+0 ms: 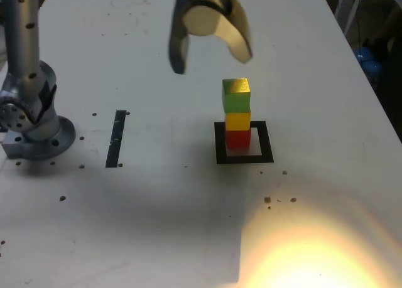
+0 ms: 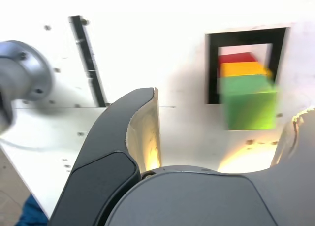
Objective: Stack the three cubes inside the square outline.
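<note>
Three-cube stack standing inside the square outline, with the end effector raised clear of it.

The red cube (image 1: 237, 139) rests on the white centre of the square outline (image 1: 244, 157); the yellow cube (image 1: 237, 120) sits on it, and the green cube (image 1: 236, 95) tops the column, turned slightly askew. The end effector (image 1: 210, 58) hangs above the stack toward the exterior view's left, its jaws spread apart and holding nothing. On the white desk (image 1: 314, 81) a black tape strip (image 1: 116, 138) lies between the stack and the arm base (image 1: 34, 134).
</note>
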